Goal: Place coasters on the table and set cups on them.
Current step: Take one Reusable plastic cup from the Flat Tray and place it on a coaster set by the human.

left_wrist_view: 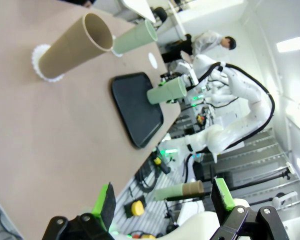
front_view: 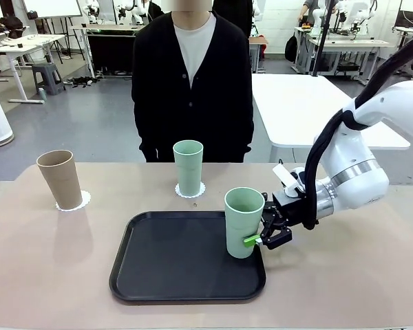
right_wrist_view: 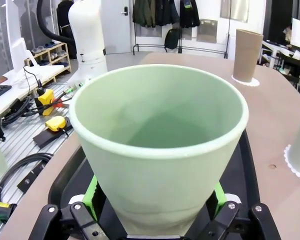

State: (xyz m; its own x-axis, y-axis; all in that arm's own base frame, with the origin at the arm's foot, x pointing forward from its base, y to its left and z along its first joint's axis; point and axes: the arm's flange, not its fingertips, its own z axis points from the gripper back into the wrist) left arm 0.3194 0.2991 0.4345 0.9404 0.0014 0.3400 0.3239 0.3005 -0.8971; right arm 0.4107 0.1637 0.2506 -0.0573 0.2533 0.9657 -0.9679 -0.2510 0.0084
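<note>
Three tall, tapered, handleless matte cups stand upright, mouths up, their long axes vertical. The light brown cup (front_view: 60, 179) stands far left on the matte beige table (front_view: 41, 275), on a thin white scalloped paper coaster (front_view: 80, 201). A pale mint cup (front_view: 188, 167) stands at the far middle on a second coaster (front_view: 191, 193), just in front of a person in a black cardigan (front_view: 193, 82).

The other mint cup (front_view: 243, 222) stands at the right edge of a black, rounded-cornered tray (front_view: 172, 261) near the middle of the table. The right hand (front_view: 259, 238) comes in from the right and is closed on this cup's lower part; in the right wrist view its green pads (right_wrist_view: 93, 195) press both sides of the cup's wall, and the cup's smooth, empty interior faces the camera.

The left hand (left_wrist_view: 162, 202) hangs wide open above the table's left part, gripping nothing, its green-padded fingers (left_wrist_view: 104, 202) apart.

A white table (front_view: 310, 103) stands behind on the right. The tray's flat floor lies under the held cup.
</note>
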